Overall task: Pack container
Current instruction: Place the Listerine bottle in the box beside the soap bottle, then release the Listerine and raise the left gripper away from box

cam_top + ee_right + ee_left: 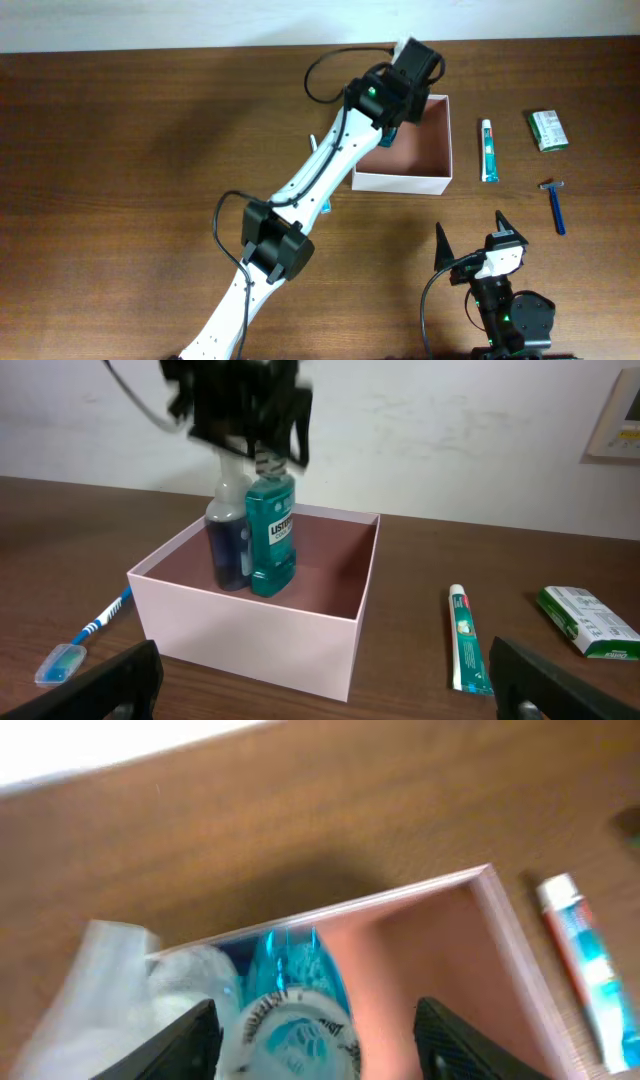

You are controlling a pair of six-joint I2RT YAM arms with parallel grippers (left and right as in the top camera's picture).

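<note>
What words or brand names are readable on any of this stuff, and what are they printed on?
"LISTERINE": runs across the label of the teal mouthwash bottle, which stands inside the container.
Toothpaste tube: it has print, too small to read.
Green packet: it has print, too blurred to read.
Dark blue bottle: no readable label.

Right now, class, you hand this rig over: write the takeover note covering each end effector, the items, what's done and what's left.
Left end effector: open, straddling the mouthwash standing in the box beside a blue bottle.
Right end effector: open, empty.
Done: two bottles in.
To do: toothpaste, razor, green packet and toothbrush lie on the table outside the box.
</note>
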